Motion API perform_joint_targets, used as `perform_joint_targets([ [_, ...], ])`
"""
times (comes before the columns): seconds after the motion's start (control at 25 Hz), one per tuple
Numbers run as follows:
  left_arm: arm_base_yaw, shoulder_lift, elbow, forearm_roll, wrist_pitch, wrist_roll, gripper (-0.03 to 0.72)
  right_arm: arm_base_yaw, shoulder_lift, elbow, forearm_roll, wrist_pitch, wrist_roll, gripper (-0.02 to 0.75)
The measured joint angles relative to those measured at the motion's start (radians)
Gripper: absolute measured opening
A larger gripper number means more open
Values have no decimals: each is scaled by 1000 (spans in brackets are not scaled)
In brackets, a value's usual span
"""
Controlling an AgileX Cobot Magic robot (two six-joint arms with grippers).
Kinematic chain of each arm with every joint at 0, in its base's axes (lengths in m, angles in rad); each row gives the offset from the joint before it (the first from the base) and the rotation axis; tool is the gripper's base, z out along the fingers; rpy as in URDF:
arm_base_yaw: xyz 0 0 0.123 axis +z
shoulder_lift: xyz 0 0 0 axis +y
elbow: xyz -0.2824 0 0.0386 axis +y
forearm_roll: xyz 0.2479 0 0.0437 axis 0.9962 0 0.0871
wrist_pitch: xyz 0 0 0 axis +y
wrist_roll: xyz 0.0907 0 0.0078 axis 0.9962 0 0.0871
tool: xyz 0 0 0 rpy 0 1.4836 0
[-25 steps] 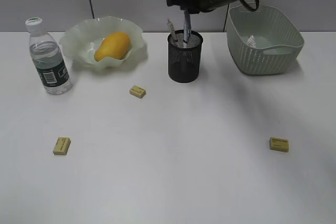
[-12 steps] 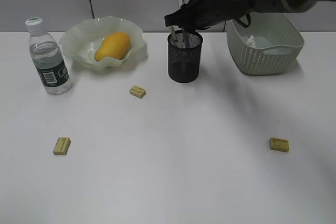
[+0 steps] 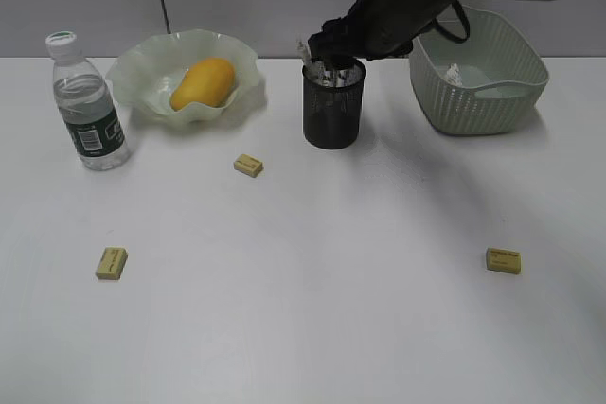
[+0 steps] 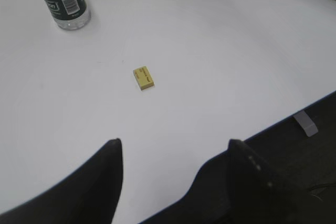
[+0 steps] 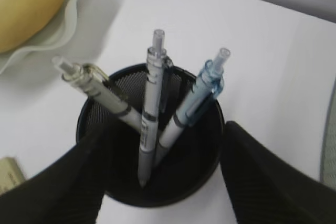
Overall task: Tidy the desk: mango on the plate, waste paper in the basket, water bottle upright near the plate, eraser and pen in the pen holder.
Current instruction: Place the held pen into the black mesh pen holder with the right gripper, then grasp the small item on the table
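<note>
Right wrist view: fingers (image 5: pixel 163 174) spread wide astride the black mesh pen holder (image 5: pixel 205 150), three pens (image 5: pixel 149 108) standing inside, apparently just released; left fingers (image 4: pixel 170 174) parted and empty over the bench (image 4: pixel 210 66), erasers (image 4: pixel 143 77) awaiting collection.

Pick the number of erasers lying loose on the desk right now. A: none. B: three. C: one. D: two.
B: three erasers lie on the desk, one below the plate, one at front left and one at front right; none is seen in the pen holder.
</note>
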Motion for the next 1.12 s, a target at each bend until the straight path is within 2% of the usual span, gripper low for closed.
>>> perform_joint_targets([
  [0.36,0,0,0,3,0,0,467,0,-105,-68,-37,467,-54,462],
  [0.68,0,0,0,3,0,0,466,0,-139,-67,-40,759,-110,447],
  [0.84,0,0,0,3,0,0,466,0,-183,-58,-30,794,-110,446],
  [1.12,0,0,0,4,0,0,466,0,-369,46,67,797,-106,445],
])
